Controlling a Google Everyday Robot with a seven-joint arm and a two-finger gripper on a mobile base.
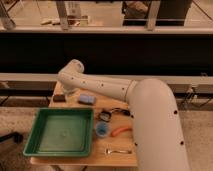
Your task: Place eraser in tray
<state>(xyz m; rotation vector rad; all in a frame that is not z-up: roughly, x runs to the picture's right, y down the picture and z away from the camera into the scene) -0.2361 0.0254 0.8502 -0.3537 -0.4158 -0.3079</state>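
Observation:
The eraser (60, 98) is a small dark flat block at the back left corner of the wooden table (75, 162). The green tray (35, 145) lies in front of it on the table's left half and holds nothing. My white arm reaches from the lower right over the table and bends at its elbow above the back left. My gripper (70, 93) hangs below that bend, just right of the eraser and left of the light blue sponge (86, 99). It is mostly hidden by the arm.
Right of the tray are a small blue cup (101, 129), a dark small object (105, 116), an orange-handled tool (121, 131) and a fork (117, 150). A dark rail and a glass partition run behind the table.

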